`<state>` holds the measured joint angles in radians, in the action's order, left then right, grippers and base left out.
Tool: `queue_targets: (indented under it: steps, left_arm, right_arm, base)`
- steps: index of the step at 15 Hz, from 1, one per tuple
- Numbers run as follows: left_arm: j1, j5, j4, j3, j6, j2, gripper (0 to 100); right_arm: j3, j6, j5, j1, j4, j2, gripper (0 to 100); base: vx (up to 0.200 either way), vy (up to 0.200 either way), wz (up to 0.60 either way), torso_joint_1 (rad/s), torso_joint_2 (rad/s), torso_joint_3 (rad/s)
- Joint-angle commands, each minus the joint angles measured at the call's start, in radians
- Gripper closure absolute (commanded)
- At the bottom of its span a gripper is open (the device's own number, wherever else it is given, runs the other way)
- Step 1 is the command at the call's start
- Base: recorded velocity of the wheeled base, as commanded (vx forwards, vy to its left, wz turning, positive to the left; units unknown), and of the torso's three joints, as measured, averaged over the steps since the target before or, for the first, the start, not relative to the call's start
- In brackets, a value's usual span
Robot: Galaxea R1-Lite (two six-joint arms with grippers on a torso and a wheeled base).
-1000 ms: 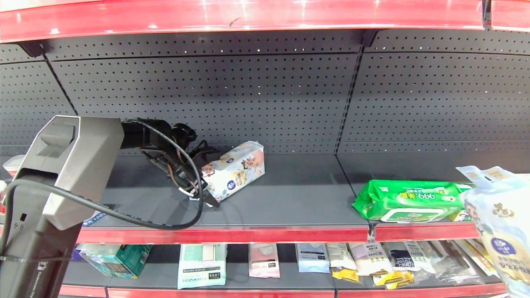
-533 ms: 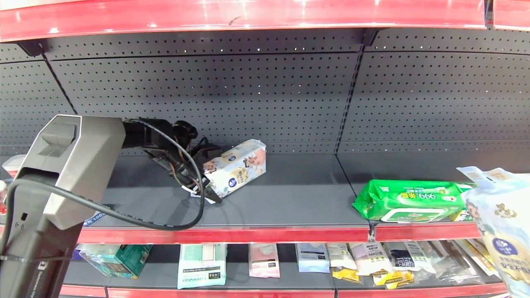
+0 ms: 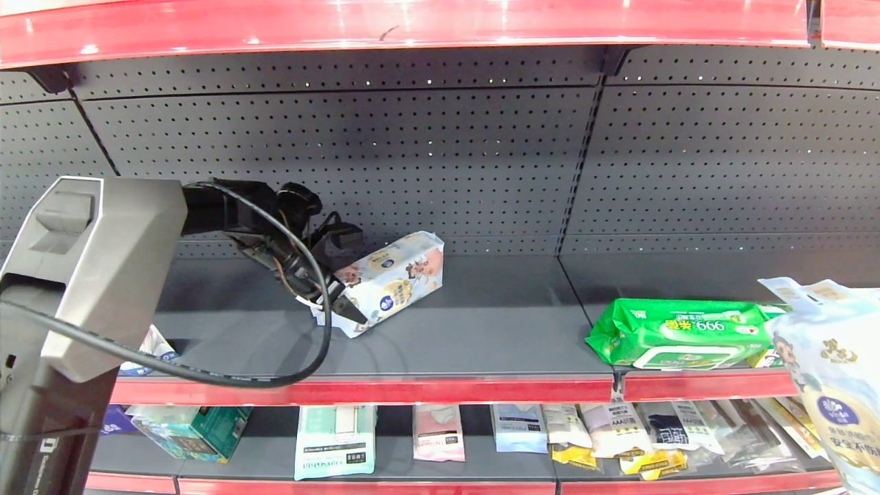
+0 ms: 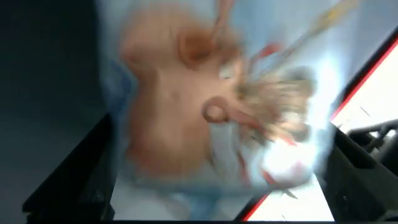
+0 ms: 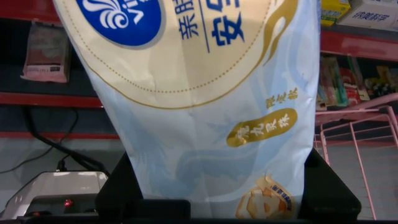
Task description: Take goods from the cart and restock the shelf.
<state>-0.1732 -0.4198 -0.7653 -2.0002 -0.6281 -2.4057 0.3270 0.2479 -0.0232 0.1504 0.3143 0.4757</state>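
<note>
Head view gives you the left pincer reaching in over the grey middle shelf of the left bay, open around a cartoon-print pack, one finger above it and one below its near end. That pack is at an angle, its far end toward the perforated back panel; you cannot tell whether it touches the shelf board. In the left wrist view the same cartoon-print pack sits blurred right against the camera, with the dark fingers of the left pincer on either side of it. Your right pincer is closed on a second pack, a blue-and-white one with a round blue emblem, gripped at its bottom end so that it stands up in front of the lens. In the head view that second pack shows at the right edge, in front of the shelf and well apart from the first. A green wet-wipes pack lies flat near the front lip of the right bay. On the lower shelf you have a teal box, a white-and-green packet and a pink packet in a row. A pink wire cart shows beside the second pack in the right wrist view.
</note>
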Motion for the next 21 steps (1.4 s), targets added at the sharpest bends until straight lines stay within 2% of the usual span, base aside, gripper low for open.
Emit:
queue_targets:
  steps: [1,5,6,7,8,9,10,13,18,21]
  left_arm:
    - [0.000,-0.002,0.066,0.000,0.001,0.073,0]
    - [0.000,-0.002,0.221,0.000,0.004,0.145,0]
    - [0.000,-0.004,0.279,0.000,0.011,0.145,0]
    - [-0.002,-0.004,0.305,0.000,0.034,0.146,0]
    - [-0.002,-0.004,0.305,0.000,0.034,0.146,0]
    - [-0.015,-0.004,0.308,0.000,0.073,0.155,0]
    - [-0.017,-0.004,0.310,0.000,0.077,0.157,0]
    - [-0.023,-0.002,0.316,0.008,0.077,0.157,0]
    - [-0.034,0.012,0.319,0.110,0.068,0.185,0]
    - [-0.040,0.033,0.319,0.141,0.068,0.197,0]
  right_arm:
    - [-0.002,0.001,0.000,0.000,0.000,0.000,100]
    - [-0.002,0.001,0.000,0.000,0.000,0.000,100]
    - [-0.003,0.001,0.000,0.000,0.000,0.000,100]
    - [-0.003,0.001,0.000,0.000,0.000,0.000,100]
    - [-0.003,0.001,0.000,0.000,0.000,0.000,100]
    - [-0.002,0.001,0.000,0.000,0.000,0.000,100]
    - [0.000,0.001,0.000,0.000,0.000,0.000,100]
    - [0.000,0.001,0.000,0.000,0.000,-0.002,100]
    - [-0.003,0.001,0.000,0.000,0.000,-0.008,100]
    - [-0.008,0.001,0.000,0.000,0.000,-0.008,100]
  base:
    - [0.000,0.000,0.00,0.000,0.00,0.000]
    - [0.000,0.000,0.00,0.000,0.00,0.000]
    - [0.000,0.000,0.00,0.000,0.00,0.000]
    - [0.000,0.000,0.00,0.000,0.00,0.000]
    - [0.000,0.000,0.00,0.000,0.00,0.000]
    - [0.000,0.000,0.00,0.000,0.00,0.000]
    - [0.000,0.000,0.00,0.000,0.00,0.000]
    - [0.000,0.000,0.00,0.000,0.00,0.000]
    - [0.000,0.000,0.00,0.000,0.00,0.000]
    - [0.000,0.000,0.00,0.000,0.00,0.000]
